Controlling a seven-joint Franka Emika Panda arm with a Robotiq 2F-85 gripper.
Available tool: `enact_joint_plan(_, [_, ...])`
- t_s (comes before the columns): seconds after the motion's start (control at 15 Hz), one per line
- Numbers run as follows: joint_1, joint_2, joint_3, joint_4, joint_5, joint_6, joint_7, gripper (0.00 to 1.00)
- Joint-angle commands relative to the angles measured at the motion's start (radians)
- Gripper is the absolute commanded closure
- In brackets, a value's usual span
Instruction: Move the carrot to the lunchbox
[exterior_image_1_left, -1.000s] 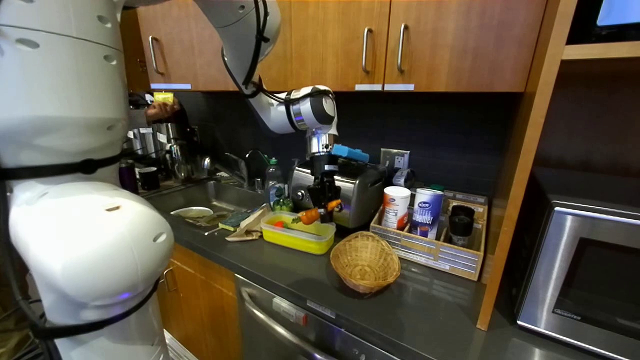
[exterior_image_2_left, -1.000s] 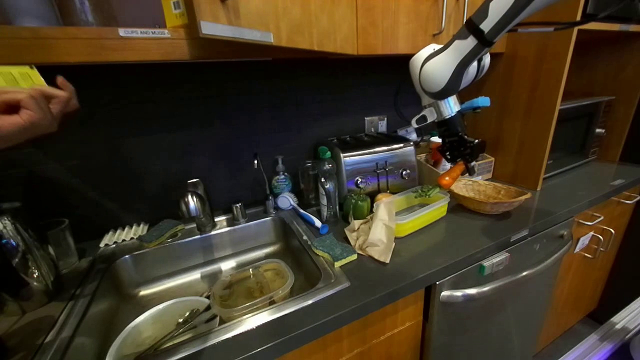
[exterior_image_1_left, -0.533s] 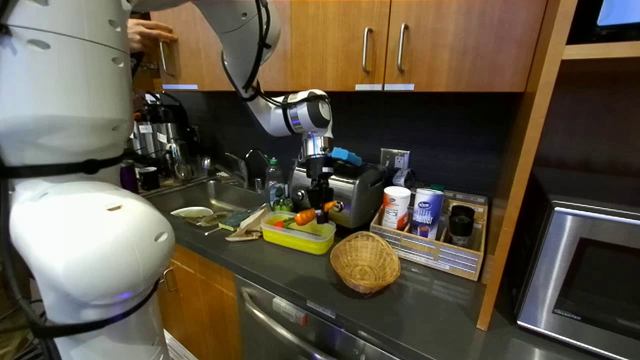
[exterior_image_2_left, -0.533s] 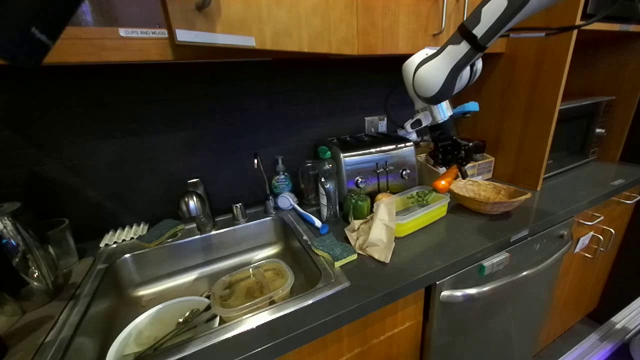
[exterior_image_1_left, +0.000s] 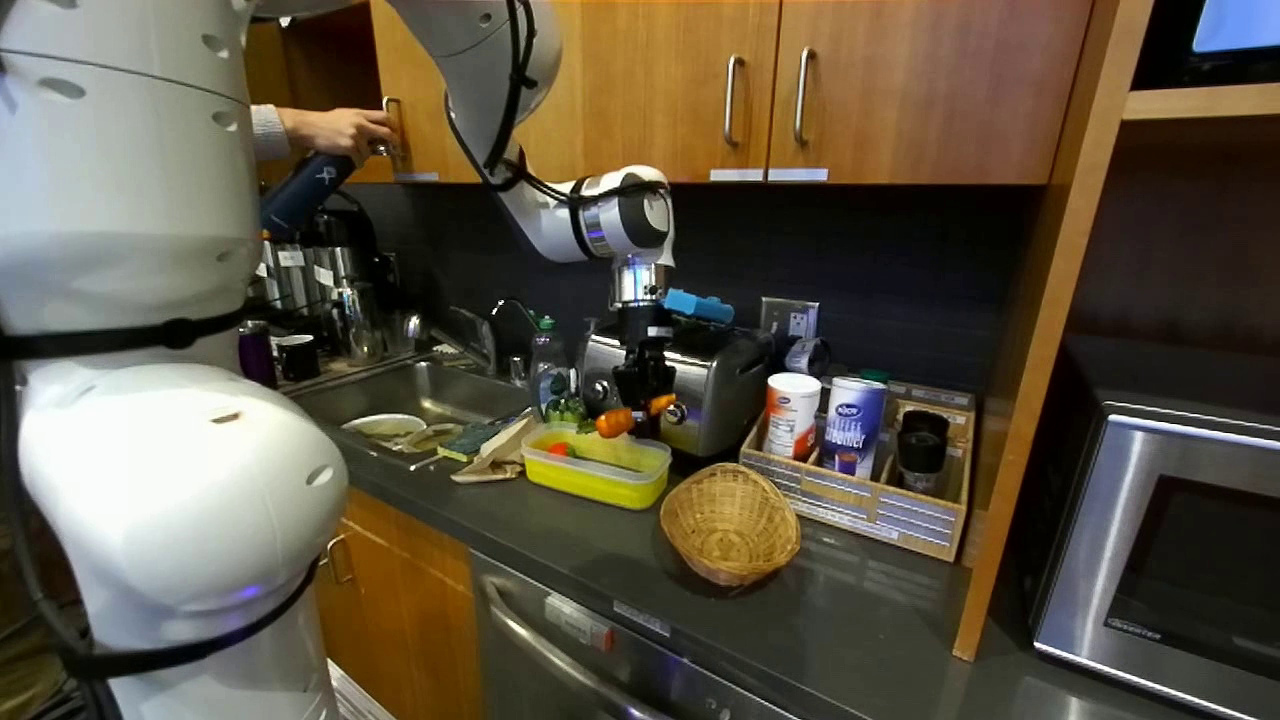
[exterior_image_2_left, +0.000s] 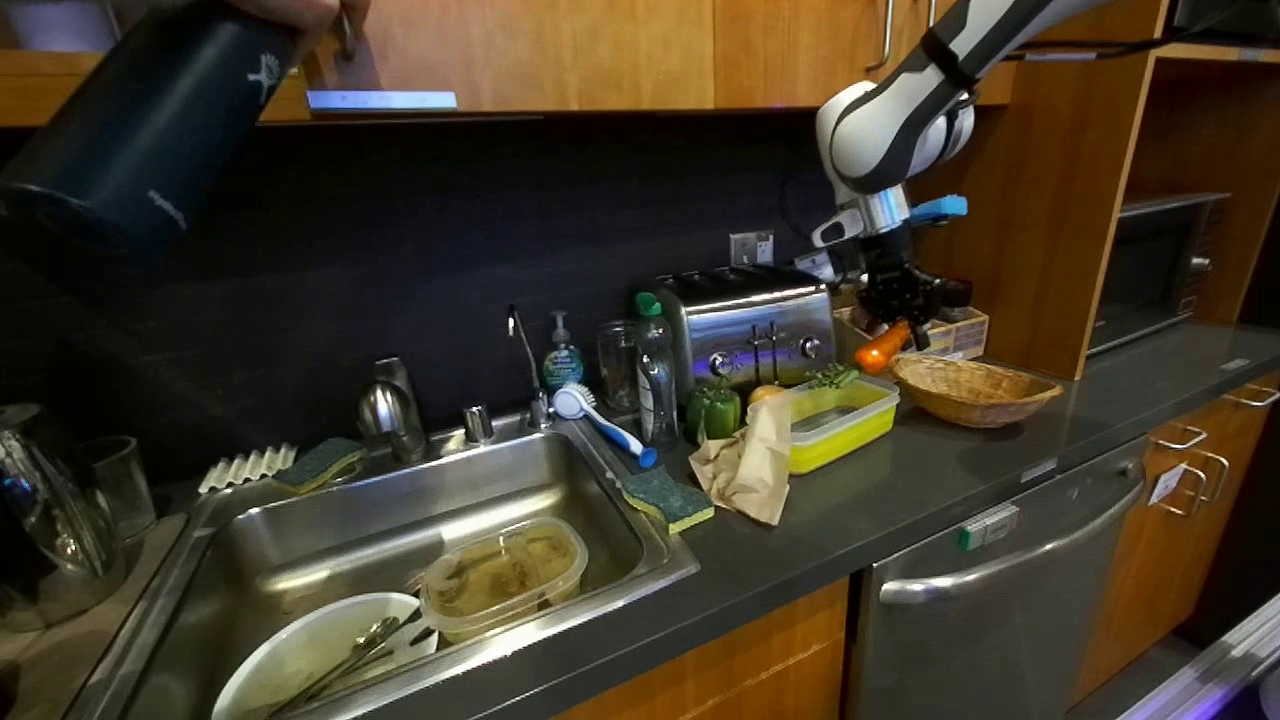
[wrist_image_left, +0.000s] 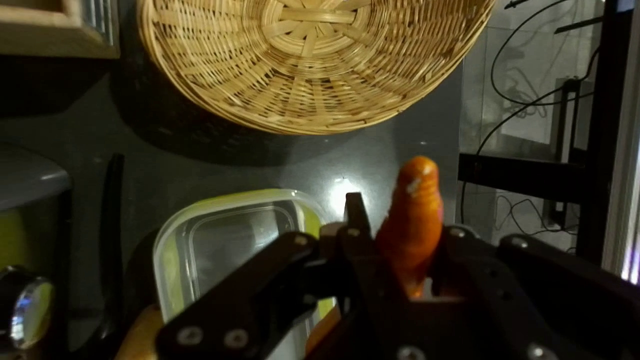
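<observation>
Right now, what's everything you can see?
Carrot: 1, orange, in gripper
Lunchbox: 1, yellow, on counter
Basket: 1, tan, beside lunchbox
Toaster: 1, silver, behind lunchbox
Pepper: 1, green, by toaster
Paper: 1, brown, by lunchbox
Canisters: 2, partly white, in tray
Sponges: 2, green-yellow, at sink
Bowl: 1, white, in sink
Microwave: 1, silver, on counter
Bottle: 1, navy, under hand
Small things: several, mixed, around sink
Arm: 1, white, over counter
Gripper: 1, black, holding carrot
Hand: 1, grey-sleeved, by cabinets

Free room on the counter (exterior_image_1_left: 560, 532) before the lunchbox (exterior_image_1_left: 600, 487), toaster (exterior_image_2_left: 750, 325) behind, basket (exterior_image_1_left: 732, 505) just beside
</observation>
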Motion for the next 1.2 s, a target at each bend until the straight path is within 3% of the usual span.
enact_joint_plan(0.0, [0.000,-0.004,-0.003,0.001,0.002,-0.002,0.002,0.75])
enact_joint_plan(0.13, [0.000,-0.005,-0.003,0.001,0.002,-0.002,0.005,0.75])
enact_joint_plan(0.2, [0.000,-0.005,-0.003,0.000,0.002,-0.002,0.006,0.94])
enact_joint_plan(0.67, [0.006,0.022,0.023,-0.030,0.097,0.182,-0.083,0.94])
enact_joint_plan(1.13, [0.009,0.053,0.056,-0.038,0.257,0.254,-0.236,0.94])
